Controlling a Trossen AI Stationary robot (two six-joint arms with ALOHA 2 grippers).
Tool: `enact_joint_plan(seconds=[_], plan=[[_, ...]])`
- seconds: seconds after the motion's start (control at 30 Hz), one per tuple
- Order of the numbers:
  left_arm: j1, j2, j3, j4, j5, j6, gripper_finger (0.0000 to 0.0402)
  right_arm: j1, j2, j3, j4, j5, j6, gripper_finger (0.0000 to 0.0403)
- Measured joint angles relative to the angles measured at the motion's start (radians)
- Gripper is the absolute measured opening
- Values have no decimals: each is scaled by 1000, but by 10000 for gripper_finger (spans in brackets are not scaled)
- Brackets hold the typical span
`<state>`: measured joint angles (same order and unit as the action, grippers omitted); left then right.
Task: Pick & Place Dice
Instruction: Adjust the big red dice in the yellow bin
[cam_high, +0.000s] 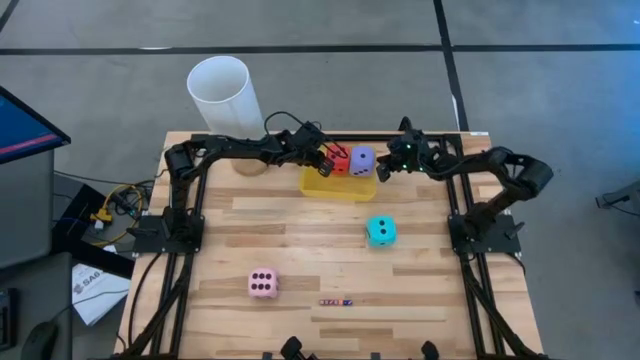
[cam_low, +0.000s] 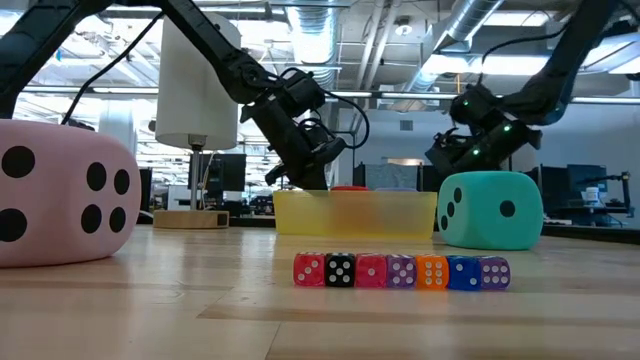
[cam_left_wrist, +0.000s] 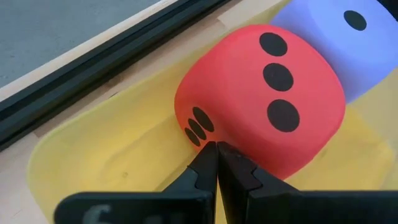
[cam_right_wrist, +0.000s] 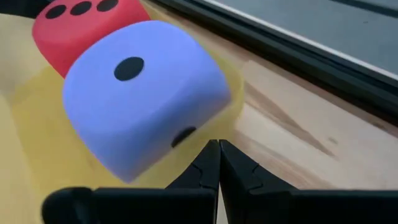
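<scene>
the pink die (cam_high: 263, 283) is sitting near the tabletop's front-left corner; the left tool (cam_high: 322, 158), pinched shut and empty, is hovering by the red die (cam_high: 342, 161) in the yellow tray (cam_high: 318, 184) at the back edge. the cyan die (cam_high: 381, 231), mid-right, is lying nearer the right tool (cam_high: 383, 170), likewise shut empty beside the purple die (cam_high: 362, 160).

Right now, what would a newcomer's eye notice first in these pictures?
Probably the yellow tray at the table's far edge, holding the red die and purple die side by side, with the left hand and right hand closed beside them. The cyan die and pink die wait on the table.
</scene>
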<state>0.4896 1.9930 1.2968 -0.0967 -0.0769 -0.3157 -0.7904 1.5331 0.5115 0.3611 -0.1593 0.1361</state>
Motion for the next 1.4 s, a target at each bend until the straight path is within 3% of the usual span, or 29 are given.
enact_joint_plan(seconds=[0.13, 0.37, 1.17, 1.4], plan=[[1, 0, -1, -7, -7, 0, 0, 1, 83, 60, 14, -61, -20, 0], [3, -1, -1, -9, -24, 1, 0, -5, 157, 129, 2, -65, -46, 0], [-2, -35, 0, -47, -72, 28, 0, -55, 87, 135, -5, -89, -80, 0], [-2, -38, 0, -78, -73, 27, 0, -62, 52, 135, -78, -43, -97, 0]])
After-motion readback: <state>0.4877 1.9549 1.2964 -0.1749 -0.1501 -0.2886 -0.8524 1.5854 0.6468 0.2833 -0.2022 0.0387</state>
